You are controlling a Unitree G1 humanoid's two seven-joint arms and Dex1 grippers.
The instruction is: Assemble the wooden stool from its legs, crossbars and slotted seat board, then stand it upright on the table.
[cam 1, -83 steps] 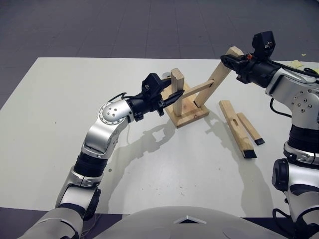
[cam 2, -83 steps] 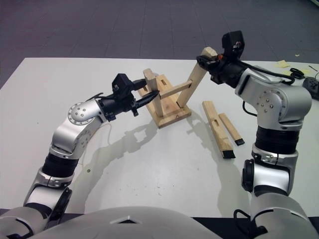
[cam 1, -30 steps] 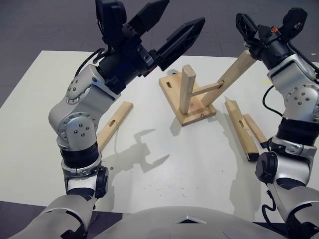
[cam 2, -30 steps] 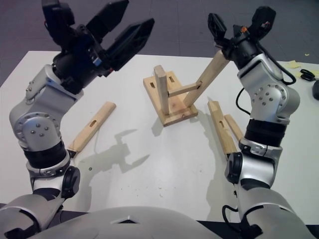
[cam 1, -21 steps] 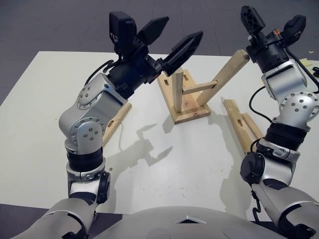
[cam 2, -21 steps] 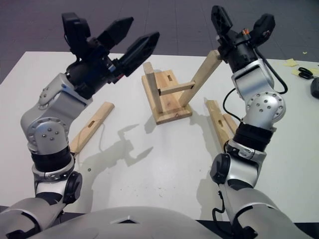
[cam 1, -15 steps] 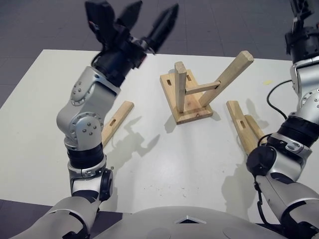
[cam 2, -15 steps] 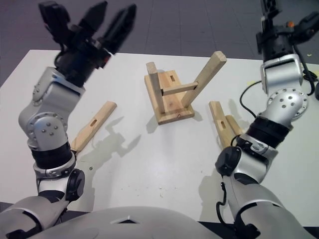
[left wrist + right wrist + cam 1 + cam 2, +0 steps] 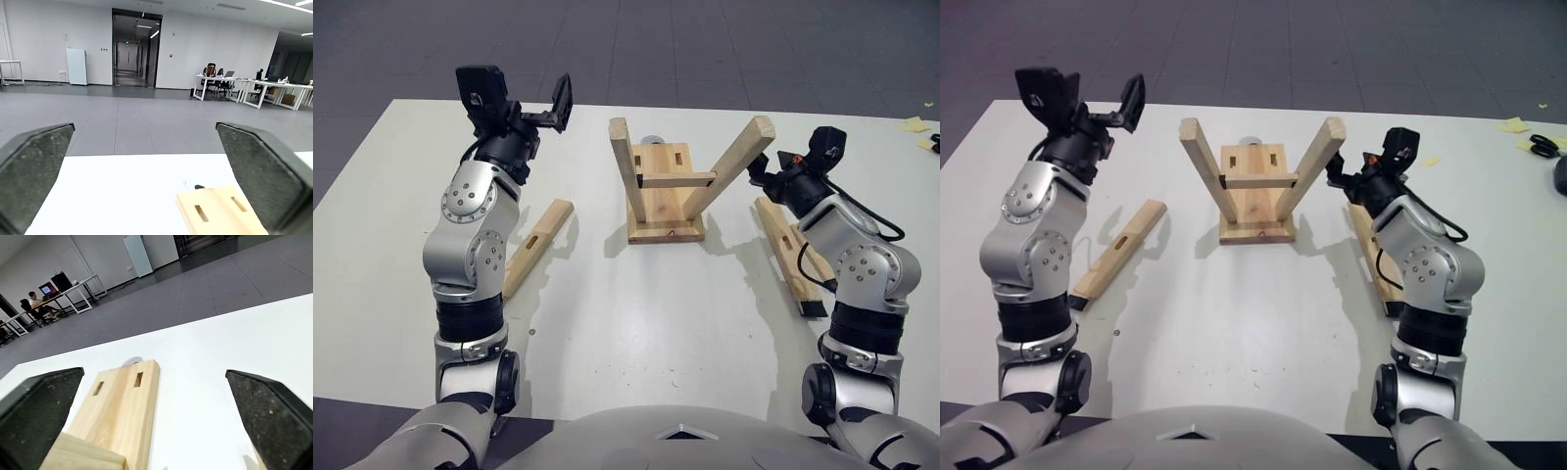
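Two tools: we see both spread wide and holding nothing. The left tool point(image 9: 536, 113) hangs raised at the upper left of the frame, and the right tool point(image 9: 771, 174) sits just beside the top of the right standing leg point(image 9: 729, 168).
Stool so far: seat board point(image 9: 664, 211) lies flat on the tabletop point(image 9: 636, 323) at upper centre, with the left standing leg point(image 9: 623, 162) and its partner splayed upward and a crossbar point(image 9: 677, 180) between them.
Loose parts: one loose leg point(image 9: 536, 245) at left centre; another leg point(image 9: 781, 245) at right centre, beside the right arm.
Step in hand: we judge it is bringing the tools to the stool's standing legs.
Doing it well: we would grip near the top, keep the leg's end seated in its slot, and steady the board with the other tool.
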